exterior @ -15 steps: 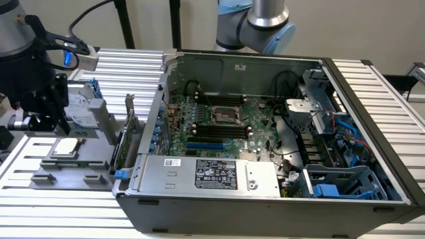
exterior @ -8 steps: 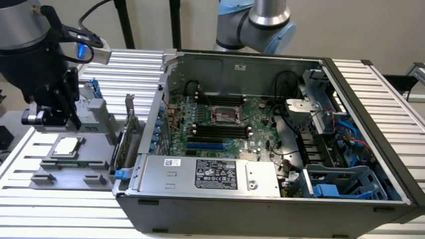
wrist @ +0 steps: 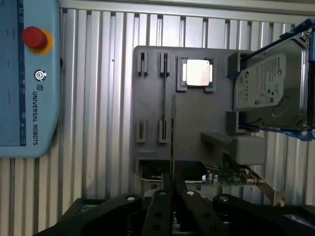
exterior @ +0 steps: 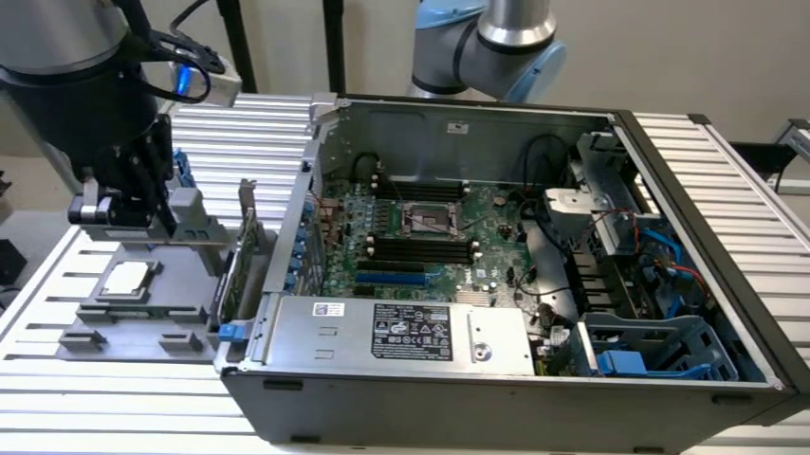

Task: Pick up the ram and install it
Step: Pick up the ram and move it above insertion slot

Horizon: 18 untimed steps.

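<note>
One stick of ram (wrist: 173,132) was the whole concern; it showed edge-on in the wrist view as a thin line running out from between the fingers, over the grey tray (wrist: 152,103) and just beside its holding slots (wrist: 163,131); whether it sat clear of them could not be told. Fingers of the gripper (wrist: 173,184) looked closed on the stick, with no gap showing on either side; in the exterior view the gripper hung over that tray at the exterior view's left, outside the open computer case (exterior: 506,379) and well apart from the black memory slots (exterior: 418,248) on the motherboard (exterior: 494,223).

Several things could have gone wrong from there. The grip held a long, thin board by its flat faces alone; a jolt or a fast swing would likely have let it pivot or slide between the pads. A tilted stick could have caught a tray slot, or the expansion card (wrist: 227,177) near the fingers. The near side of the case stood between tray and motherboard; a low path would have struck it. At a memory slot, a slight skew or a reversed notch, pressed hard, could have cracked the board or bent the contacts.
</note>
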Motion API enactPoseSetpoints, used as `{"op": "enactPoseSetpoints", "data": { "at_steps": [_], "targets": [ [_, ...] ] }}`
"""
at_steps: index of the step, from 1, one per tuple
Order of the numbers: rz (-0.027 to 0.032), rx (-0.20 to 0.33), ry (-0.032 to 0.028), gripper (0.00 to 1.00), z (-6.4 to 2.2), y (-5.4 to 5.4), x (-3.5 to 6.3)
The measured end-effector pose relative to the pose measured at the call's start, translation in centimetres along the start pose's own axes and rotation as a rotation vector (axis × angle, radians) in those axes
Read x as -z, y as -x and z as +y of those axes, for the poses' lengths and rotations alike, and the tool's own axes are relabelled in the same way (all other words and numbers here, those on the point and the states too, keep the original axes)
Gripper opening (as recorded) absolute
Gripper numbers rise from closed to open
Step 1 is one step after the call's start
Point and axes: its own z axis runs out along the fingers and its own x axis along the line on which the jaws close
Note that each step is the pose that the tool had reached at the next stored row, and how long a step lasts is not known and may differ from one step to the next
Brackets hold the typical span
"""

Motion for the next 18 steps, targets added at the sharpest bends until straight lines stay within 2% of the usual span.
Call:
{"op": "enactPoseSetpoints", "data": {
  "at_steps": [13,18],
  "targets": [
    [-0.0154,0.001,0.0000,0.13,-4.39,0.3,2.67],
    [-0.0219,0.001,-0.0002,0.13,-5.87,0.4,3.27]
  ]
}}
